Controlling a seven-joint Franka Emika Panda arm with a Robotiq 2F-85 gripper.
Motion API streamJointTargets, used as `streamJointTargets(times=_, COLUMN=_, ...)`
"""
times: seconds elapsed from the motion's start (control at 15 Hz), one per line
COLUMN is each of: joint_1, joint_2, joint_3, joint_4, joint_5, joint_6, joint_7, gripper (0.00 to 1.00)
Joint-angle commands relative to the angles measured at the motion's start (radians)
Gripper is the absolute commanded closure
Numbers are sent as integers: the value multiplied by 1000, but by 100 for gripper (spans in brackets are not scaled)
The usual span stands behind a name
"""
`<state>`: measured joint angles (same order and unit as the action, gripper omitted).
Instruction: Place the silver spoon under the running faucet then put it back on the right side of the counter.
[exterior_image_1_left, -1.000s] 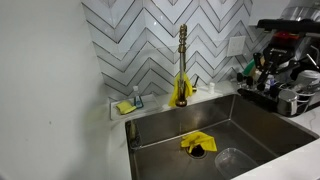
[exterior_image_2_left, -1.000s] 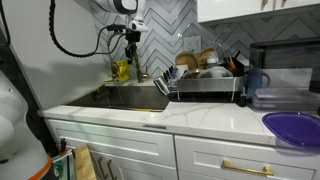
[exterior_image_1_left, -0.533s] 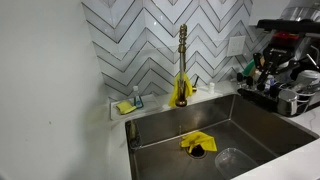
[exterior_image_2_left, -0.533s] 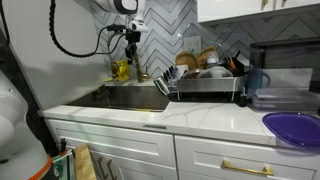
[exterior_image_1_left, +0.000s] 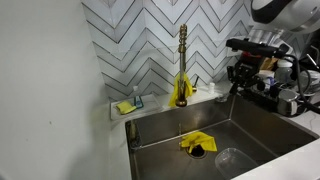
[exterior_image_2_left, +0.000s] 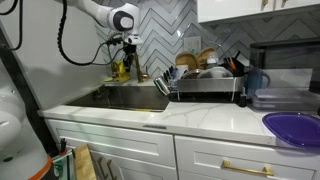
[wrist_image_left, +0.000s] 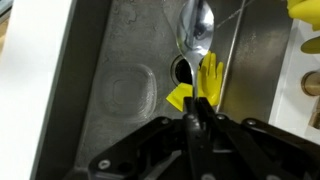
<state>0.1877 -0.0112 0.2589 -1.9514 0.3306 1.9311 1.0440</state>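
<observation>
My gripper (exterior_image_1_left: 238, 82) hangs over the right part of the steel sink basin (exterior_image_1_left: 262, 122), shut on the handle of the silver spoon (exterior_image_1_left: 233, 102), which points down. In the wrist view the jaws (wrist_image_left: 197, 122) pinch the thin handle, and the spoon's bowl (wrist_image_left: 197, 25) shows above the drain (wrist_image_left: 183, 70). The brass-gold faucet (exterior_image_1_left: 183, 55) stands at the back of the sink, well left of the gripper; I cannot see water running. The white counter (exterior_image_2_left: 200, 115) frames the sink. In an exterior view the gripper (exterior_image_2_left: 128, 52) is above the basin by the wall.
A yellow rubber glove (exterior_image_1_left: 197, 143) lies by the drain and also shows in the wrist view (wrist_image_left: 200, 85). Another yellow rubber glove (exterior_image_1_left: 182, 93) hangs at the faucet's base. A clear lid (exterior_image_1_left: 228, 158) lies in the basin. A full dish rack (exterior_image_2_left: 205, 85) stands beside the sink, and a sponge holder (exterior_image_1_left: 127, 105) at the back.
The arm has moved a little down and sideways over the sink with the spoon; before, the gripper already showed by the dish rack. Gloves and faucet have not moved.
</observation>
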Motion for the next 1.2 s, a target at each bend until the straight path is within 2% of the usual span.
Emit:
streamJointTargets(times=0.0, joint_1=44, joint_2=48, joint_3=12, joint_4=-42, joint_5=-1, joint_6=180, joint_7=62, gripper=98)
streamJointTargets(times=0.13, joint_1=64, joint_2=81, joint_3=13, joint_4=-52, joint_5=-2, joint_6=288, joint_7=82, gripper=98)
streamJointTargets(times=0.27, joint_1=80, joint_2=117, joint_3=12, joint_4=-45, joint_5=-13, joint_6=348, joint_7=76, gripper=98)
streamJointTargets(times=0.33, joint_1=73, joint_2=97, joint_3=3, joint_4=-38, joint_5=-2, joint_6=296, joint_7=56, gripper=92)
streamJointTargets(times=0.53, joint_1=82, joint_2=124, joint_3=3, joint_4=-37, joint_5=-3, joint_6=330, joint_7=56, gripper=92)
streamJointTargets(times=0.6, joint_1=82, joint_2=124, joint_3=3, joint_4=-36, joint_5=-3, joint_6=330, joint_7=56, gripper=98)
streamJointTargets(times=1.13, joint_1=94, joint_2=271, joint_3=11, joint_4=36, joint_5=35, joint_6=344, joint_7=-76, gripper=98)
